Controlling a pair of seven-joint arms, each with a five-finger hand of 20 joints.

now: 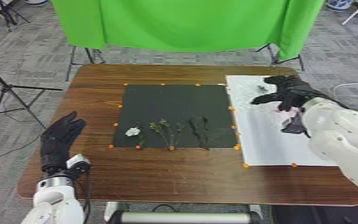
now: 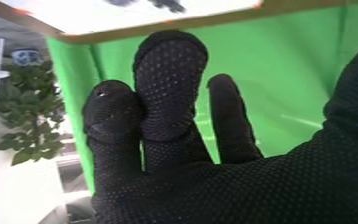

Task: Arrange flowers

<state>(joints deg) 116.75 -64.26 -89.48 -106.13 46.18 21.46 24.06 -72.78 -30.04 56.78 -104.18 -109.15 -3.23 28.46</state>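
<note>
In the head view my right hand [image 1: 293,94] is over the upper part of the white sheet [image 1: 262,145], its fingers relaxed and holding nothing. On the black mat [image 1: 171,100] lie a white flower [image 1: 133,131], green sprigs [image 1: 164,129] and dark thin stems [image 1: 199,131]. A small dark bunch [image 1: 262,89] rests on the white sheet beside my right hand. My left hand [image 1: 62,135] is at the table's left side, fingers bent inward. In the right wrist view the fingers of my right hand [image 2: 175,175] are spread, and dark pieces [image 2: 167,4] lie on the white sheet [image 2: 78,15].
A dark object [image 1: 294,125] stands or lies under my right forearm, partly hidden, with something pinkish near it. Orange markers edge the mat and sheet on the brown table [image 1: 175,175]. A green cloth [image 1: 189,25] hangs behind the table's far edge.
</note>
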